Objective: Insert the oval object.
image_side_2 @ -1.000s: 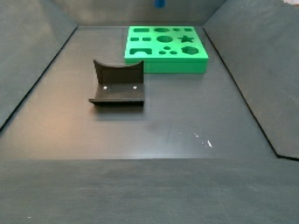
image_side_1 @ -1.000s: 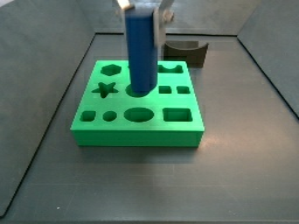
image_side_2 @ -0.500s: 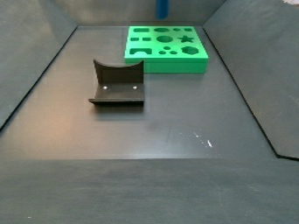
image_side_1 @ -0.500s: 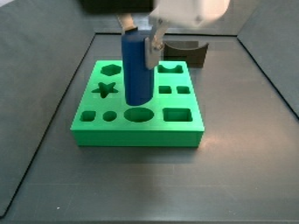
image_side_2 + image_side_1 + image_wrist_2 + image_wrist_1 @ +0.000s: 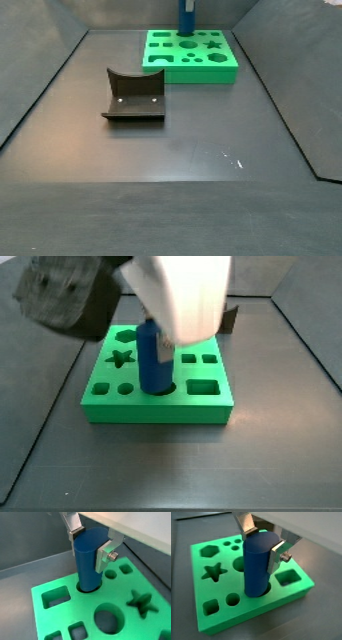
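The oval object, a blue peg [image 5: 258, 564], is held upright with its lower end just above the oval hole of the green block [image 5: 218, 614]. My gripper [image 5: 263, 546] is shut on the peg's upper part, its silver fingers [image 5: 277, 556] pressing both sides. The other wrist view shows the same grip [image 5: 90, 544] on the peg [image 5: 87, 564], whose foot is just above the block [image 5: 87, 604]. In a side view the peg [image 5: 156, 366] hangs over the front row of the block [image 5: 160, 411], with the arm blurred above it. In the other side view only the peg [image 5: 189, 15] shows over the block [image 5: 194, 75].
The dark fixture [image 5: 134, 97] stands on the grey floor in front of the block, and part of it shows behind the arm [image 5: 231, 319]. Several other shaped holes, such as a star [image 5: 214, 572] and a rectangle [image 5: 288, 576], surround the peg. Grey walls enclose the floor.
The gripper has come down with the peg and shifted toward the block's front row. The peg's lower end now hangs just above the oval hole.
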Controlling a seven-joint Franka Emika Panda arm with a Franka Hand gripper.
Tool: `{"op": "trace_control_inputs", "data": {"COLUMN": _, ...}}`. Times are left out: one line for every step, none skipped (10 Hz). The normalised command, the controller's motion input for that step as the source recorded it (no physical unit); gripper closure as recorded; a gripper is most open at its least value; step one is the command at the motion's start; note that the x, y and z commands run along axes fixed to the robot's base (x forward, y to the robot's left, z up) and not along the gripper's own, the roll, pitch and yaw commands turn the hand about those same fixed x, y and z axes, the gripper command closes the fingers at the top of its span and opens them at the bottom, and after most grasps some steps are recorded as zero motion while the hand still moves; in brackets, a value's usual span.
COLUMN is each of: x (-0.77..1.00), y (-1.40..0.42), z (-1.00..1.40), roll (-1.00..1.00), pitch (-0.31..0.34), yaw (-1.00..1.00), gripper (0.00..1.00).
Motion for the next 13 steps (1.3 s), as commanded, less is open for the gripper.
{"op": "trace_control_inputs", "data": {"x": 0.00, "y": 0.00, "z": -0.32, "roll": 0.00, "pitch": 0.000, "yaw": -1.00, "gripper": 1.00}}
{"op": "trace_control_inputs", "data": {"x": 0.00, "y": 0.00, "z": -0.23, "roll": 0.00, "pitch": 0.000, "yaw": -1.00, "gripper": 1.00}}
{"op": "trace_control_inputs", "data": {"x": 0.08, "y": 0.00, "z": -0.23, "roll": 0.00, "pitch": 0.000, "yaw": -0.98, "gripper": 1.00}}
{"op": "trace_control_inputs", "data": {"x": 0.22, "y": 0.00, "z": -0.33, "roll": 0.00, "pitch": 0.000, "yaw": -0.89, "gripper": 1.00}}
{"op": "trace_control_inputs", "data": {"x": 0.20, "y": 0.00, "z": -0.38, "roll": 0.00, "pitch": 0.000, "yaw": -0.90, "gripper": 1.00}}
{"op": "trace_control_inputs", "data": {"x": 0.16, "y": 0.00, "z": -0.29, "roll": 0.00, "pitch": 0.000, "yaw": -0.93, "gripper": 1.00}}
{"op": "trace_control_inputs", "data": {"x": 0.15, "y": 0.00, "z": -0.29, "roll": 0.00, "pitch": 0.000, "yaw": -0.94, "gripper": 1.00}}
{"op": "trace_control_inputs", "data": {"x": 0.19, "y": -0.03, "z": -0.38, "roll": 0.00, "pitch": -0.039, "yaw": -0.86, "gripper": 1.00}}
{"op": "trace_control_inputs", "data": {"x": 0.00, "y": -0.03, "z": -0.45, "roll": 0.00, "pitch": -0.140, "yaw": -0.42, "gripper": 1.00}}
{"op": "trace_control_inputs", "data": {"x": -0.15, "y": 0.00, "z": -0.43, "roll": 0.02, "pitch": -0.234, "yaw": -0.21, "gripper": 1.00}}
{"op": "trace_control_inputs", "data": {"x": -0.27, "y": 0.00, "z": -0.34, "roll": 0.00, "pitch": -0.316, "yaw": 0.00, "gripper": 1.00}}
{"op": "trace_control_inputs", "data": {"x": -0.13, "y": 0.00, "z": -0.25, "roll": -0.01, "pitch": -0.244, "yaw": 0.00, "gripper": 1.00}}
{"op": "trace_control_inputs", "data": {"x": -0.15, "y": 0.00, "z": -0.35, "roll": -0.04, "pitch": -0.301, "yaw": 0.00, "gripper": 1.00}}
